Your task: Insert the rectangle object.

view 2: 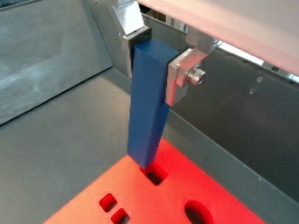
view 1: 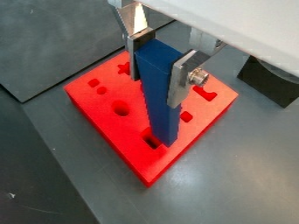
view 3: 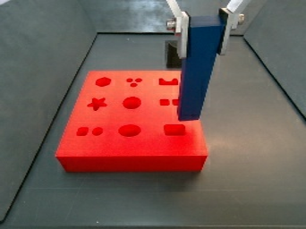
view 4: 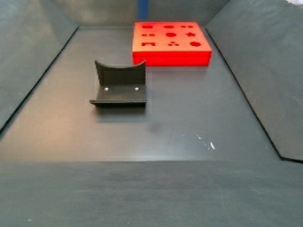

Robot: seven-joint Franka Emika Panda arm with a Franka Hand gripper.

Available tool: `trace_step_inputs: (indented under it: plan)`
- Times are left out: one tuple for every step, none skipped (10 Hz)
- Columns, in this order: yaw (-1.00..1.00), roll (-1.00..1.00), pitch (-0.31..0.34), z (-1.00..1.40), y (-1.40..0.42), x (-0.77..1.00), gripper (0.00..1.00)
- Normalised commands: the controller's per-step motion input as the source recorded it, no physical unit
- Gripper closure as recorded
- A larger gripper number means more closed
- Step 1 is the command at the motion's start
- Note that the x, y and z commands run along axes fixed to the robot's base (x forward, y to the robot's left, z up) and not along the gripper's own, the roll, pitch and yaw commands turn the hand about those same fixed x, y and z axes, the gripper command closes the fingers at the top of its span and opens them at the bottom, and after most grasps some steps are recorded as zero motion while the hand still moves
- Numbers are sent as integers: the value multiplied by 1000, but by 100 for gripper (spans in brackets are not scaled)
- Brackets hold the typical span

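Looking at the big flat red block with shaped holes (view 3: 131, 121) first: it sits loose on the dark floor, no clamp I can see, so any side load from a bad insertion could shove it. Well apart from it in a side view, the dark grey notched holder (view 4: 120, 86) is out of play. The long smooth blue rectangular bar (view 3: 198, 72) hangs upright, clenched near its top between the silver plates of the gripper (view 3: 203, 16), lower end right at the rectangular slot (view 1: 155, 140) by the block's edge. In a wrist view the bar tip (view 2: 146, 162) looks just at the slot mouth (view 2: 156, 178); I can't tell if it's entered or only touching. My worry: the bar looks slightly offset or tilted against the slot, so pushing down could catch the rim, jam, or pivot the bar in the pads. Long bar, high grip, so a small yaw error gets magnified at the tip.
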Motion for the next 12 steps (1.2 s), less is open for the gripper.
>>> trace_step_inputs:
  plan:
    - [0, 0, -66, -349, 0, -223, 100]
    - [0, -153, -67, -309, -126, -83, 100]
    - [0, -150, -50, -77, -43, -9, 100]
    - [0, -159, -13, -117, -100, 0, 100]
    - [0, -139, -43, -131, -34, 0, 100]
    - [0, -79, -56, -140, -11, 0, 100]
    - [0, -36, -54, -143, 0, 0, 100]
    - [0, 0, -37, -134, 0, 0, 100]
    - [0, 0, -31, -137, 0, -31, 100]
    - [-51, 0, -41, -186, 43, -140, 100]
    - [-117, 33, -39, -203, 54, -229, 100]
    - [-166, 24, -37, -200, 60, -251, 100]
